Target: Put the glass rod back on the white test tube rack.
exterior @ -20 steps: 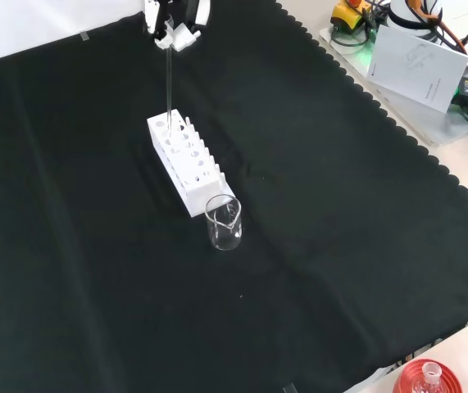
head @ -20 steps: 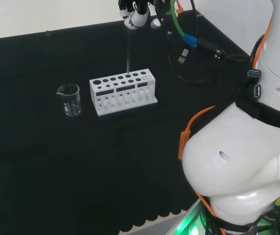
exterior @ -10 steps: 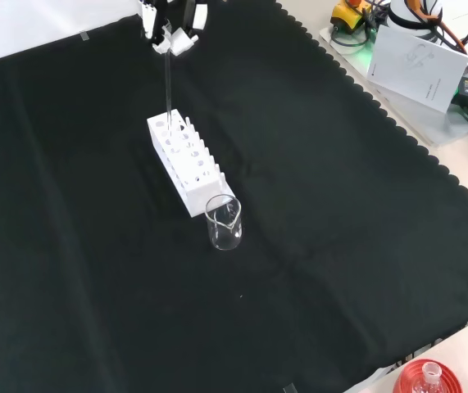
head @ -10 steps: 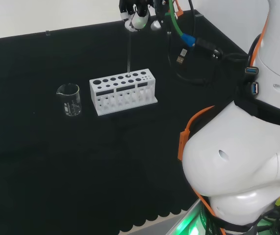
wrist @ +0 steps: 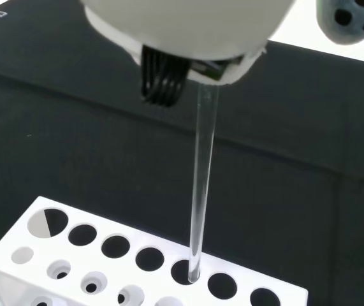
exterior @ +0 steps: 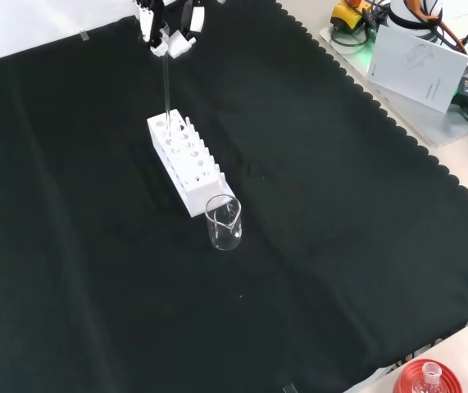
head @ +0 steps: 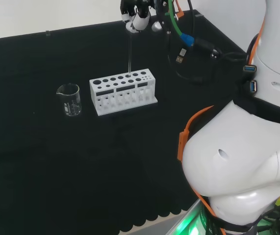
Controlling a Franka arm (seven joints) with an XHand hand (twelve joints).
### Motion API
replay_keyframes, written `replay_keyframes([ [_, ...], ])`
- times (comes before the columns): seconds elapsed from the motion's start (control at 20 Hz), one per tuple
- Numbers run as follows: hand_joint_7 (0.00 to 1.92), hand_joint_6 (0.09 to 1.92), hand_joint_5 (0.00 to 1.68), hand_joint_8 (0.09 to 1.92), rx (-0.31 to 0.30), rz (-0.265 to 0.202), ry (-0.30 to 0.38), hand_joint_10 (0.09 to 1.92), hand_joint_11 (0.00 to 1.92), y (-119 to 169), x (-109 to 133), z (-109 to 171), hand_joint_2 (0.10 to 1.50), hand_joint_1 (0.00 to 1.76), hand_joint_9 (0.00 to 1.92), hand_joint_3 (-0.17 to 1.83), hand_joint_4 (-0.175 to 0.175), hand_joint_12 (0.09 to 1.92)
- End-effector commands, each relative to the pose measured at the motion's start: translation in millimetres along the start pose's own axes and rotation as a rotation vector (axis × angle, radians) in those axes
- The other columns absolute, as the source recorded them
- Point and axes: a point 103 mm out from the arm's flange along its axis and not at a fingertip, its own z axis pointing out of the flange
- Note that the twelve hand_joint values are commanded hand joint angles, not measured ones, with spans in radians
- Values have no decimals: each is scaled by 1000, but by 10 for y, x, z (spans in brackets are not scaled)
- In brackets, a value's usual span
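- In the front view a clear beaker (exterior: 224,223) stands nearest on the black cloth (exterior: 340,246), just beside the near end of the white test tube rack (exterior: 186,161).
- The rack runs away from the beaker, its top rows of holes facing up.
- At the rack's far end the glass rod (exterior: 166,88) stands almost upright; the wrist view shows its lower tip at the right rim of a hole in the rack's back row.
- The hand (exterior: 168,23) is directly above, fingers curled round the rod's top end, which hangs straight down beneath it.
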Motion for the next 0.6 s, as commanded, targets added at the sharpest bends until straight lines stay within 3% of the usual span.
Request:
replay_keyframes([
  [0.05, 1373, 933, 1099, 763, 27, -11, 5, 87, 1668, 64, -9, 116, 560, 1318, 1826, 892, -175, 433],
  [0.6, 1374, 933, 1099, 762, 71, -44, 18, 87, 1668, 301, 47, 351, 560, 1318, 1827, 892, -175, 433],
])
